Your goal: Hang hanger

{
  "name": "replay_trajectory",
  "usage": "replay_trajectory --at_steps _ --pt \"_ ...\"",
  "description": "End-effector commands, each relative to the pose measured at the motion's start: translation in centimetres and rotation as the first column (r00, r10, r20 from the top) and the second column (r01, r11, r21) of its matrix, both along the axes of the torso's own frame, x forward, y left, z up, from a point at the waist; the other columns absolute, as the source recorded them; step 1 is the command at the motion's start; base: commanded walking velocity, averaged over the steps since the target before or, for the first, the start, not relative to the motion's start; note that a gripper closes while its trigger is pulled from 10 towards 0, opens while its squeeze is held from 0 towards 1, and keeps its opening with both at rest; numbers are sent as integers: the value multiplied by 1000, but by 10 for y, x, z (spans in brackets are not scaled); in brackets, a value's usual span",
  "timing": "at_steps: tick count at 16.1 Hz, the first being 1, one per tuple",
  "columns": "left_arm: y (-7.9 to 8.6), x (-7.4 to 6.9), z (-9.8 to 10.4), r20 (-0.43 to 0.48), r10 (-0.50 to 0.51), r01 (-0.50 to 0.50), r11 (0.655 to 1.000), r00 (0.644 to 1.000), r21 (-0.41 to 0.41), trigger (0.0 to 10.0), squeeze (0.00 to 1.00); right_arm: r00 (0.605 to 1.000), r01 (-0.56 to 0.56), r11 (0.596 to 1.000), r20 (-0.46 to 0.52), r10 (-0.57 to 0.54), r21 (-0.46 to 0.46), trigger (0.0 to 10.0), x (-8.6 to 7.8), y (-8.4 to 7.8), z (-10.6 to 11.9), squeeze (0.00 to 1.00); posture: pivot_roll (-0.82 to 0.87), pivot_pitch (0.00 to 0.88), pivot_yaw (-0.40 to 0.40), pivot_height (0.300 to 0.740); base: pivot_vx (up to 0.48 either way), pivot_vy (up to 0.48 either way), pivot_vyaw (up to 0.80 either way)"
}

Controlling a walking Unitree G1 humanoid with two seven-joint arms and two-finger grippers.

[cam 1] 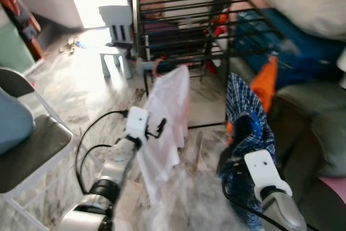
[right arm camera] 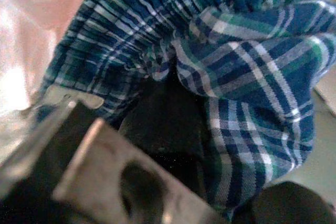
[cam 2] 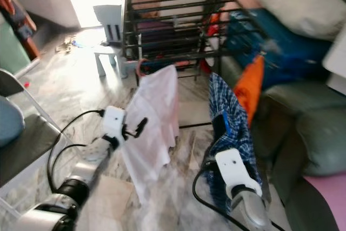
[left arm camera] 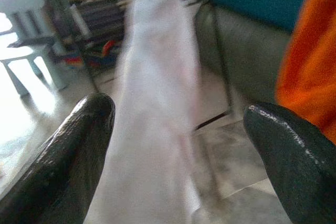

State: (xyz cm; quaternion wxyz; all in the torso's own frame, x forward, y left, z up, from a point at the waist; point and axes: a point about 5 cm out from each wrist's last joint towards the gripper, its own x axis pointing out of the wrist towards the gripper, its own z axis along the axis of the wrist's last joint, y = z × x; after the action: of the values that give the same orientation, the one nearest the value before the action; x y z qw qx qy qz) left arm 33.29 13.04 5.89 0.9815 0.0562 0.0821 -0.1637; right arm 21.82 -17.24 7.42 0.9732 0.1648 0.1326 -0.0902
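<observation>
**A:** Below the black rack (cam 1: 181,17), off its front rail, hangs the white shirt (cam 1: 167,128) on a reddish hanger (cam 1: 158,67). Its hook shows just at the collar, at or close against the rail; blur hides whether it's properly seated.

**B:** And the grippers?

**A:** The left gripper (cam 1: 157,128) sits beside the shirt's lower half, fingers (left arm camera: 68,150) spread wide with nothing between them; the cloth hangs just beyond them. The right gripper (cam 2: 221,125) is buried in the blue plaid garment (cam 1: 246,117), which drapes over it. I can't tell how its fingers stand, or whether they grip cloth or a hanger underneath.

**B:** How would these handle?

**A:** Light and floppy, I'd judge. The cloth will slide and bunch, and swing with any arm motion. A hanger is the only stiff part.

**B:** So where to grip?

**A:** On the hanger, at the neck under the hook, not on fabric. Pinching cloth alone would likely let the garment slip off or tilt the hook away from the rail.
</observation>
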Motion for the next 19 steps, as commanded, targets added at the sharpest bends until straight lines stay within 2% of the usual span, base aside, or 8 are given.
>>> replay_trajectory --at_steps 1,7,12,15,17,19 --pt "-6 2 3 4 -9 9 1000 1000 -10 10000 0 1000 21 1000 -19 -20 17 10000 -1 -2 -2 0 -80 0 65 740 390 281 0" --pt "-6 2 1 -23 -6 6 1000 1000 -14 10000 0 993 6 999 -117 -1 41 10000 -1 3 -13 0 -76 0 64 740 340 337 0" --pt "-7 2 -1 -36 -13 13 1000 999 -2 10000 0 982 -12 997 -186 26 73 10000 -5 8 -23 0 -75 0 65 740 0 472 0" --pt "-9 1 -1 -27 -31 31 1000 999 1 10000 0 982 -9 995 -188 29 104 10000 -3 11 -22 0 -74 0 65 740 0 0 0" --pt "-10 1 -1 -28 -30 30 1000 999 -1 10000 0 986 6 996 -164 8 85 10000 4 3 -16 0 -73 0 66 740 0 0 0" --pt "-10 1 -1 -31 -33 33 999 999 -2 10000 0 993 18 998 -119 -11 62 10000 18 -9 -5 0 -71 0 68 740 0 0 0"
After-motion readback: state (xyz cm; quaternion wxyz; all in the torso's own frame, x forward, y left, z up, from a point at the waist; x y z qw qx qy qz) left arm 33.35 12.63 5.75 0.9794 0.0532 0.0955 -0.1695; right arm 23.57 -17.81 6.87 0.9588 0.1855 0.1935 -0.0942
